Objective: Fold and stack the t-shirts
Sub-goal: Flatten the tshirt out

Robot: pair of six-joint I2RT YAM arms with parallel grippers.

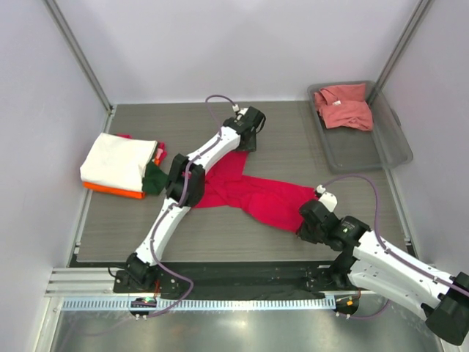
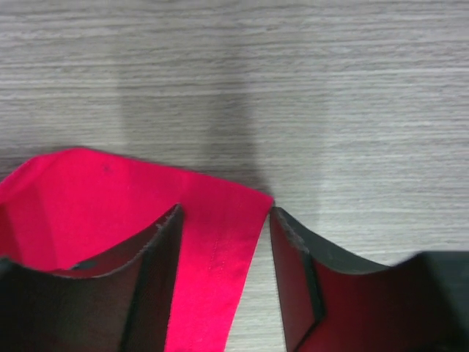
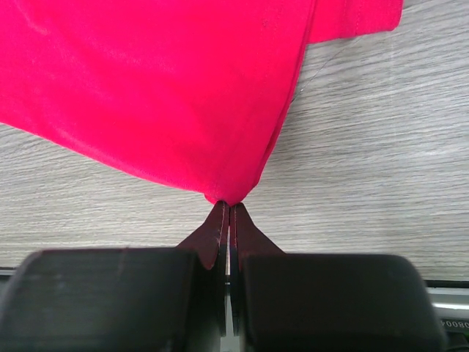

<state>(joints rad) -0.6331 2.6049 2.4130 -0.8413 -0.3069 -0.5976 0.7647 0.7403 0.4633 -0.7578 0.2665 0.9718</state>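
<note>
A bright crimson t-shirt [image 1: 249, 187] lies spread and rumpled in the middle of the table. My left gripper [image 1: 248, 141] is at its far corner. In the left wrist view it is open [image 2: 223, 227], and a hemmed corner of the crimson t-shirt [image 2: 212, 249] lies between its jaws. My right gripper [image 1: 308, 224] is at the shirt's near right edge, shut [image 3: 229, 205] on a pinch of the crimson cloth [image 3: 168, 95]. A salmon-pink t-shirt [image 1: 343, 106] lies crumpled in the grey tray [image 1: 381, 150]. At the left is a stack with a cream-white t-shirt [image 1: 117, 161] on top, an orange one [image 1: 110, 191] underneath and a dark green one [image 1: 154, 180] at its side.
The grey tray stands at the back right by the wall. The stack sits near the table's left edge. Purple cables loop over both arms. A metal rail [image 1: 220, 302] runs along the near edge.
</note>
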